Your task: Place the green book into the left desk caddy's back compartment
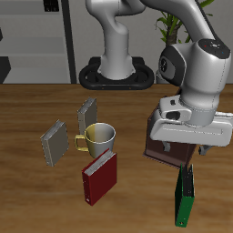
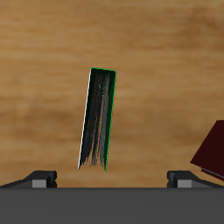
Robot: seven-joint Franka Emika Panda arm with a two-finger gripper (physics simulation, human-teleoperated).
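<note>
The green book (image 1: pixel 185 196) stands upright on its edge on the table near the front edge; the wrist view shows its thin top edge and pages (image 2: pixel 98 118). My gripper (image 1: pixel 185 151) hangs above it, a little farther back, open with its fingers (image 2: pixel 39 178) spread wide and nothing between them (image 2: pixel 112 179). The book is apart from both fingers. The left desk caddy (image 1: pixel 164 152), dark brown, sits just behind the book and is mostly hidden under my hand; one corner (image 2: pixel 212 150) shows in the wrist view. Its back compartment is hidden.
A metal mug (image 1: pixel 102 137) stands mid-table with a dark red book (image 1: pixel 98 177) in front of it. Two grey books (image 1: pixel 55 141) (image 1: pixel 86 114) stand beside and behind the mug. The robot base (image 1: pixel 116 71) is at the back.
</note>
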